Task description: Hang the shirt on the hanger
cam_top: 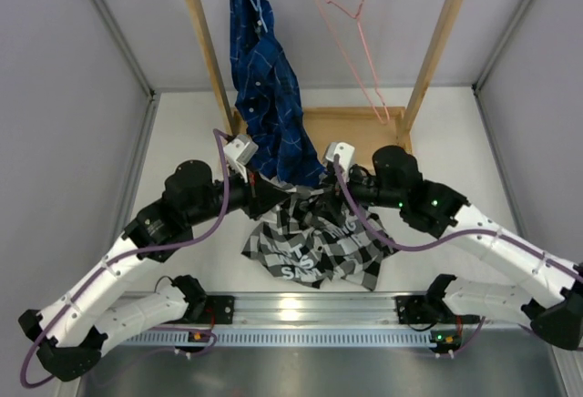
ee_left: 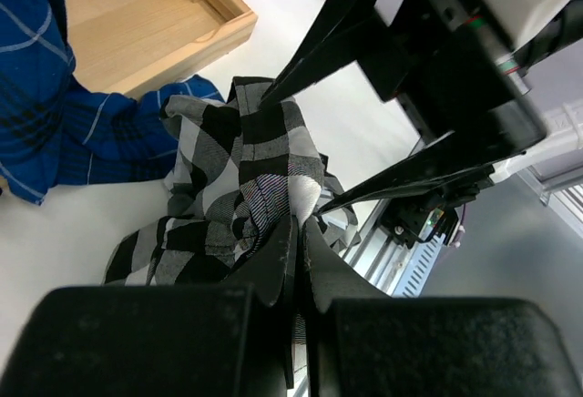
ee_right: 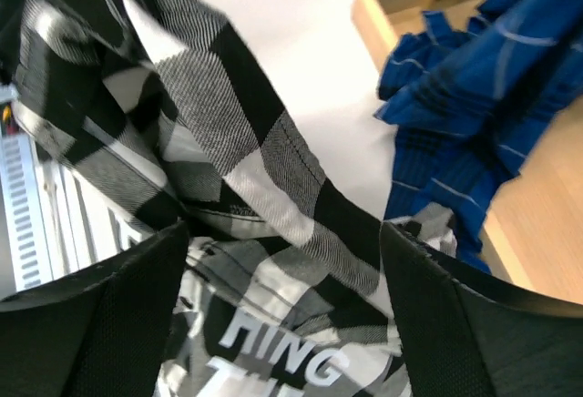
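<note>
shirt (cam_top: 314, 247): soft, light, floppy; you should grip a seam fold | left claw (ee_left: 299, 224) pinches fabric | right claw (ee_right: 284, 229) wide, empty

Both arms reach in from their bases and meet nose to nose over mid-table.

Left arm (cam_top: 118, 265): elbow out to the left, forearm pointing in to the right. Left gripper (ee_left: 299, 229): fingers pressed together, pinching a fold of the shirt (ee_left: 228, 188).

Right arm (cam_top: 496, 238): elbow out to the right, forearm pointing in to the left. Right gripper (ee_right: 284, 233): fingers spread wide, cloth lying between them, not clamped. In the left wrist view its two fingers straddle the raised fold.
</note>
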Available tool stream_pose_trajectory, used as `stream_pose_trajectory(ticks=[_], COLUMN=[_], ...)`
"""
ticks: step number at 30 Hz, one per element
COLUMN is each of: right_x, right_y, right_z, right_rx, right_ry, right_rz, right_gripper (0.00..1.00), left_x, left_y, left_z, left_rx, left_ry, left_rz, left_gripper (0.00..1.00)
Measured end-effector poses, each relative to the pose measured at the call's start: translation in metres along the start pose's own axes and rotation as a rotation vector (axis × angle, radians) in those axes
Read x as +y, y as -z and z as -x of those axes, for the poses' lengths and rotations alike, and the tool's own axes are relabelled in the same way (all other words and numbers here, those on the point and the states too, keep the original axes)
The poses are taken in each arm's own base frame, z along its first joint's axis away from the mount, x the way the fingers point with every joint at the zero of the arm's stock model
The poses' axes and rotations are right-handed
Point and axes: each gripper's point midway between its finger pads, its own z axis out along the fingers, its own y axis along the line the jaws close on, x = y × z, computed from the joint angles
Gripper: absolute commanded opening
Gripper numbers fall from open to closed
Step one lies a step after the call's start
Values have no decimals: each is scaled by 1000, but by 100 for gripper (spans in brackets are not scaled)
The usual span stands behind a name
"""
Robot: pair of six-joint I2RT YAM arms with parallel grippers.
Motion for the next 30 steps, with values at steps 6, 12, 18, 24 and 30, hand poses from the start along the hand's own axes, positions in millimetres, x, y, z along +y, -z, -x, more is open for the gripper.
stream_pose_trajectory(ticks=[6, 12, 18, 24, 30], right_x=[3, -13, -25, -43, -64], right_y=[-27, -38, -33, -31, -37], right_z=[-6, 6, 17, 47, 30], right_rx=[40, -27, -24, 6, 113], right_ry=[74, 115, 71, -21, -132], right_rz=[91, 13, -61, -170, -306], right_gripper=[33, 0, 0, 0, 0], left_x=[-2, 6, 19, 37, 36], left_y=[6, 8, 12, -11, -38], left_z=[7, 0, 16, 10, -34], left_rx=[8, 41, 10, 46, 167], left_ry=[26, 25, -36, -108, -216], left_rz=[25, 69, 157, 315, 470], left_gripper=[0, 48, 98, 98, 74])
